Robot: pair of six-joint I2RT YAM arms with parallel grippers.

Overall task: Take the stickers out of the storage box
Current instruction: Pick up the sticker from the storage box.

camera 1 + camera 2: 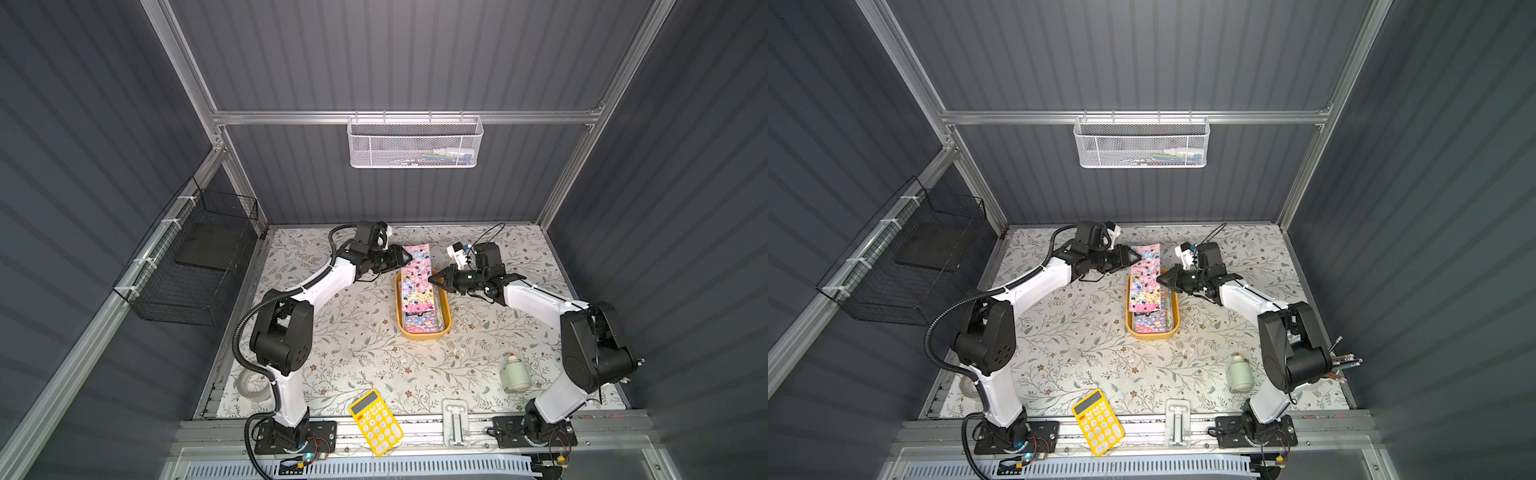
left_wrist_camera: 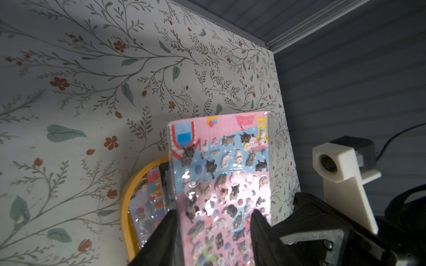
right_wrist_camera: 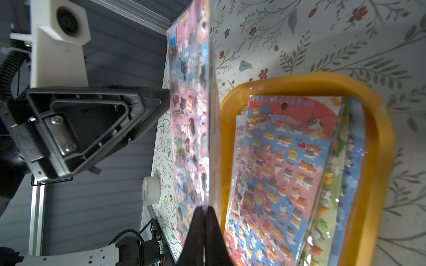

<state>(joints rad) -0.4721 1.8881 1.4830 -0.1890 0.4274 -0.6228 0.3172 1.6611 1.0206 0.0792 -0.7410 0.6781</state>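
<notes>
My right gripper [image 1: 432,280] [image 3: 205,208] is shut on one edge of a pink sheet of stickers [image 1: 415,270] [image 3: 189,115]. It holds the sheet lifted and tilted over the far end of the mustard-yellow storage box [image 1: 422,336] [image 3: 373,138]. More stickers [image 1: 422,322] [image 3: 283,161] lie stacked inside the box. My left gripper [image 1: 405,261] [image 2: 213,211] sits at the sheet's opposite side. Its jaws stand apart, with the sheet [image 2: 221,161] lying between them. The box's rim [image 2: 125,202] shows beside the sheet in the left wrist view.
A yellow calculator [image 1: 376,422] lies at the front edge. A pale bottle [image 1: 515,371] stands front right and a tape roll [image 1: 251,384] front left. A white mesh basket [image 1: 413,141] hangs on the back wall, a black wire basket [image 1: 195,257] on the left wall.
</notes>
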